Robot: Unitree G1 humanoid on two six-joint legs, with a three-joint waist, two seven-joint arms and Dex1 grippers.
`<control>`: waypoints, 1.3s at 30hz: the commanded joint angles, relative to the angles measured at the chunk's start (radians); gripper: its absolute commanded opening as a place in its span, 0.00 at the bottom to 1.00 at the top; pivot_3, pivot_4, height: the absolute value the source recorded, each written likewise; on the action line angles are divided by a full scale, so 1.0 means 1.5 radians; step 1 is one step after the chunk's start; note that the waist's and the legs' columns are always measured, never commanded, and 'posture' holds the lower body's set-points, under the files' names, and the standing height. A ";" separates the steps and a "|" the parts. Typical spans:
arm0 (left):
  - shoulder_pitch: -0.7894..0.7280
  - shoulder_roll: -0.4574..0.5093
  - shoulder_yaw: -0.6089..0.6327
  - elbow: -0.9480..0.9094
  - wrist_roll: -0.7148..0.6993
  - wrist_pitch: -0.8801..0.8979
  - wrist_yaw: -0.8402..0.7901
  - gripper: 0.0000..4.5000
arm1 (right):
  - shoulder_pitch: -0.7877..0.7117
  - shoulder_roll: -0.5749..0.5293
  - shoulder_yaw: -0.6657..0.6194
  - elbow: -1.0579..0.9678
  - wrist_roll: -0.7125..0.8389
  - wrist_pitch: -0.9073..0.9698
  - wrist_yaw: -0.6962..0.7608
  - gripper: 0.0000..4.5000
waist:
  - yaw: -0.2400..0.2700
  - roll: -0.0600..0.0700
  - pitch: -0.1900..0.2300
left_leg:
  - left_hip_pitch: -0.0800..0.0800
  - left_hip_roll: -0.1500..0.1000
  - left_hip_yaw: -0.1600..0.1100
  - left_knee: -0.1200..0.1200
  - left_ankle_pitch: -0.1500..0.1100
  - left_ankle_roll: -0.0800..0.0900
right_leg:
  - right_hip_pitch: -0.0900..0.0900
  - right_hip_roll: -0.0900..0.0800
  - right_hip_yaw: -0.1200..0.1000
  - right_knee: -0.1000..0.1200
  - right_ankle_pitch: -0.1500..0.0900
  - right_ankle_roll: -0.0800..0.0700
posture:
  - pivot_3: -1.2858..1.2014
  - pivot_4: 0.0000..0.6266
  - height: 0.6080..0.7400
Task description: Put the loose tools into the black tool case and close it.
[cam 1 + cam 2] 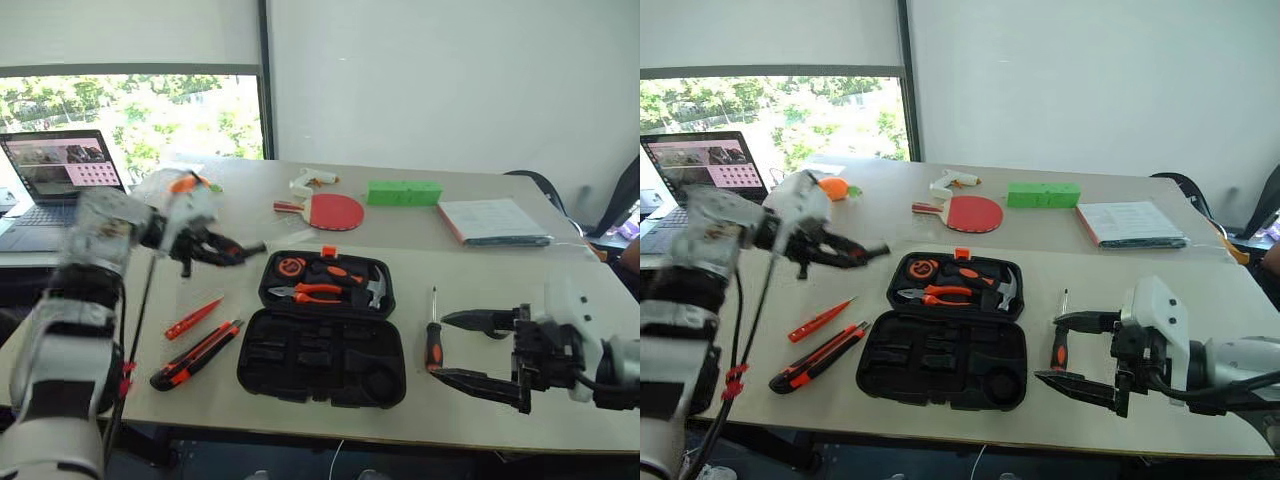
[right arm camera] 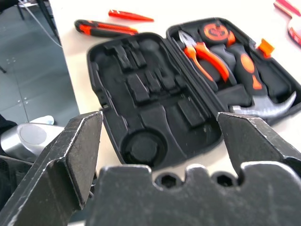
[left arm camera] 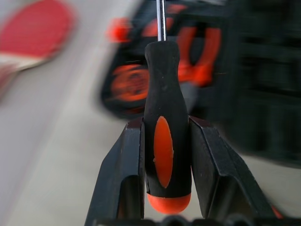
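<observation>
Here a black-and-orange screwdriver is clamped between the fingers of the left gripper, raised above the table left of the open black tool case. The right gripper is held with fingers wide apart, seemingly around or just beside a second screwdriver. The slim red-orange screwdriver and utility knife lie left of the case.
</observation>
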 commanded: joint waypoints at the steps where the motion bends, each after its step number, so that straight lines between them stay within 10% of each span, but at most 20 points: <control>1: 0.028 -0.016 -0.019 -0.157 -0.012 0.068 0.013 0.19 | 0.002 0.004 -0.001 0.010 -0.020 -0.026 0.005 1.00 | -0.002 0.000 0.000 | 0.000 0.000 0.000 0.000 0.000 0.000 | 0.000 0.000 0.000 0.000 0.000 0.000 | 0.52 0.24 0.99; 26: 0.105 -0.038 -0.142 -0.244 0.110 0.075 0.117 0.19 | -0.022 0.049 0.054 -0.011 -0.040 -0.029 -0.057 1.00 | -0.006 0.000 0.000 | 0.001 0.000 -0.001 0.000 0.000 0.000 | 0.001 0.001 0.001 0.000 0.000 0.000 | 0.52 0.24 0.99; 34: 0.071 -0.006 -0.084 -0.280 0.022 0.125 0.034 0.89 | -0.009 0.053 0.048 -0.017 -0.039 -0.030 -0.059 1.00 | -0.004 0.000 0.000 | 0.001 0.000 -0.001 0.001 0.000 0.000 | 0.001 0.001 0.001 0.001 0.000 0.000 | 0.52 0.24 0.99; 39: 0.025 -0.012 -0.081 -0.251 0.009 0.113 0.022 0.75 | -0.011 0.054 0.054 -0.011 -0.043 -0.032 -0.060 1.00 | -0.002 0.000 0.000 | 0.001 0.000 -0.001 0.001 0.000 0.000 | 0.001 0.001 0.001 0.000 0.000 0.000 | 0.52 0.24 0.99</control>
